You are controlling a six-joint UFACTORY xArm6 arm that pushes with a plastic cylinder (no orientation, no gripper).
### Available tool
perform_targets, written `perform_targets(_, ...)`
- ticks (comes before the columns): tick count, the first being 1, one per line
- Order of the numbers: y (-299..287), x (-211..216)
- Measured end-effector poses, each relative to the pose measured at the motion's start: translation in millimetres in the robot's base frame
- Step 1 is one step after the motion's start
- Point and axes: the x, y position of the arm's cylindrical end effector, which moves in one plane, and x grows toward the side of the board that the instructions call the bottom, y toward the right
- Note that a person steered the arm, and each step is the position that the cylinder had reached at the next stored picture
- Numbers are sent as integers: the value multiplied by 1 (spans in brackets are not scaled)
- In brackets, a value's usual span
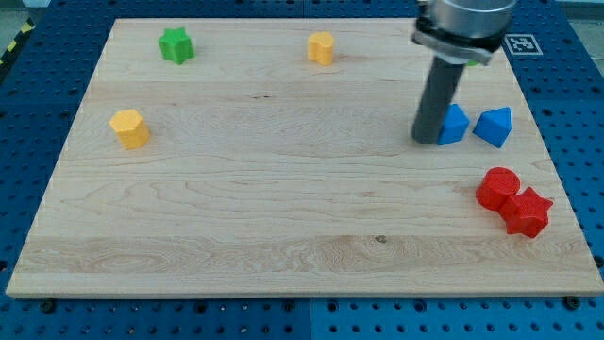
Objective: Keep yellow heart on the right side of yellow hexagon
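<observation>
The yellow heart (321, 47) lies near the view's top, a little right of the middle. The yellow hexagon (129, 128) lies at the view's left, lower than the heart, so the heart is to its right and well apart from it. My tip (427, 142) rests on the board at the view's right, far from both yellow blocks. It touches or nearly touches the left side of a blue block (455, 124).
A blue triangular block (494, 127) sits just right of the first blue block. A red round block (497, 187) and a red star (527, 212) touch at the lower right. A green star (176, 44) lies at the top left. The wooden board (283, 227) sits on a blue perforated table.
</observation>
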Motion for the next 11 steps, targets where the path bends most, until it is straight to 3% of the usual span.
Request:
perform_targets(1,14,0)
perform_targets(2,-31,0)
perform_targets(3,-60,-34)
perform_targets(5,-44,-131)
perform_targets(6,-71,-172)
perform_targets(7,-117,-171)
perform_targets(9,-234,-96)
perform_targets(11,-223,-135)
